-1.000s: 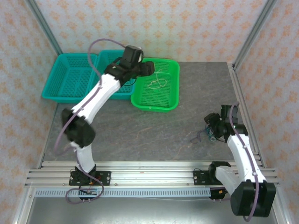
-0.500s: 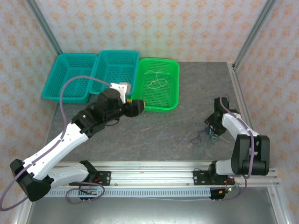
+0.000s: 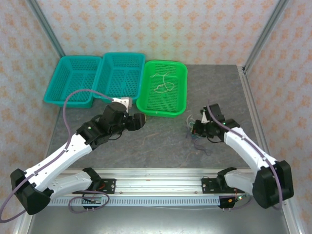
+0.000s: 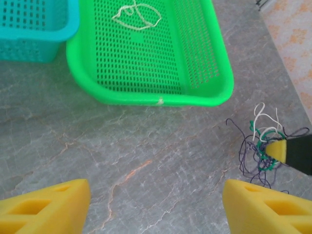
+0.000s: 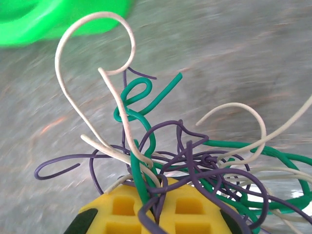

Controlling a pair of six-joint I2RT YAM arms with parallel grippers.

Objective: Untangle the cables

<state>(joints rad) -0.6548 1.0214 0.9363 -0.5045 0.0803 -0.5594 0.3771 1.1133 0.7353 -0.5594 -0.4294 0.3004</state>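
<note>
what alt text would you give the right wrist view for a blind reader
The yellow-tipped right gripper at the bottom edge is shut on a tangle of cream-white, purple and green cables looping upward. Behind is the blurred grey table, with a green basket corner at top left.

Bright, even light, barely any shadows
Right wrist view: desk and green basket smeared with blur, cables up close look sharp.
</note>
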